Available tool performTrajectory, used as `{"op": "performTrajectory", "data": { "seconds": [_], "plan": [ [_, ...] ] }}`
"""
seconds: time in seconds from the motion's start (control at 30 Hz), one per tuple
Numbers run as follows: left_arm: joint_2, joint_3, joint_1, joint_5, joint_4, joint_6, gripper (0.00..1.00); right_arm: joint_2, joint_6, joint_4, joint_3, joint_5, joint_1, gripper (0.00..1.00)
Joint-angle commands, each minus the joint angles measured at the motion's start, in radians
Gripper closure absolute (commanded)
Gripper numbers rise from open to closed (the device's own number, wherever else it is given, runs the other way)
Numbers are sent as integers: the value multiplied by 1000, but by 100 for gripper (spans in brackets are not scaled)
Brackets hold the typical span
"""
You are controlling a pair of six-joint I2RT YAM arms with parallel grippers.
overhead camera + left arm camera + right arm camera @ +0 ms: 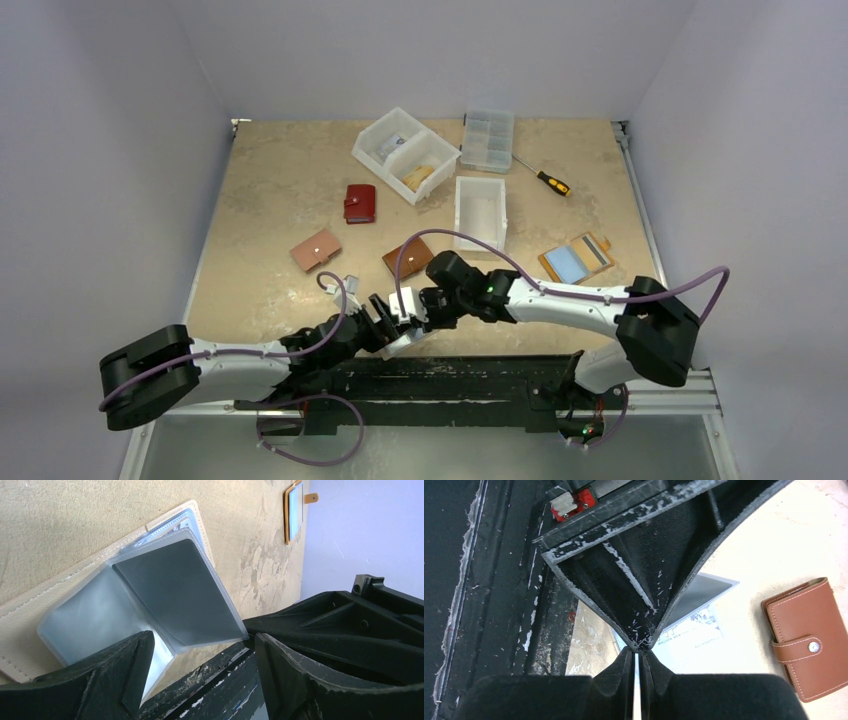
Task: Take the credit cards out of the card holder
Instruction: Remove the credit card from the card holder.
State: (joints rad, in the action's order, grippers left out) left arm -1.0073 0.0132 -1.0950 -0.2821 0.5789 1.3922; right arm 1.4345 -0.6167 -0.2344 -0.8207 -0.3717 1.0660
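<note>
at the near edge of the table (260, 200) you have the cream card holder (30, 630) lying open, its plastic leaves fanned up. your left gripper (202, 647) sits low over it with its fingers wide apart and nothing between them; one finger crosses in front of the lower leaf. your right gripper (636, 655) has its fingers pressed almost together on the outer edge of the clear sleeve (212, 612) that carries the dark card (170, 587); you cannot tell whether the card itself is pinched too. the dark card sits inside that sleeve, and a paler card (175, 524) sits in the sleeve behind it. just beyond lies a shut brown holder (408, 258), with a pink holder (316, 250) and a red holder (360, 203) farther left. off to the right an open orange holder (598, 255) shows a light blue card (570, 263). farther back stand a white bin (480, 185) and a screwdriver (545, 180).
</note>
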Motion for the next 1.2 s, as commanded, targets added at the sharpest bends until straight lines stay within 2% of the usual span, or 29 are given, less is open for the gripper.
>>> {"op": "performTrajectory", "data": {
  "seconds": [0.0,0.43,0.83,1.0,1.17],
  "plan": [
    [21,-51,5,-71,163,1,21,36,61,0,-50,-225,8,88],
    [79,-76,4,-130,164,9,20,64,101,-10,-67,-356,-30,89],
    [4,27,4,-81,-14,23,20,73,130,26,-67,-293,-38,81],
    [-16,67,4,-72,-95,13,32,67,111,-3,-74,-312,-51,78],
    [27,118,4,-87,-251,-21,42,39,-25,-141,-116,-360,-108,72]
  ]
}}
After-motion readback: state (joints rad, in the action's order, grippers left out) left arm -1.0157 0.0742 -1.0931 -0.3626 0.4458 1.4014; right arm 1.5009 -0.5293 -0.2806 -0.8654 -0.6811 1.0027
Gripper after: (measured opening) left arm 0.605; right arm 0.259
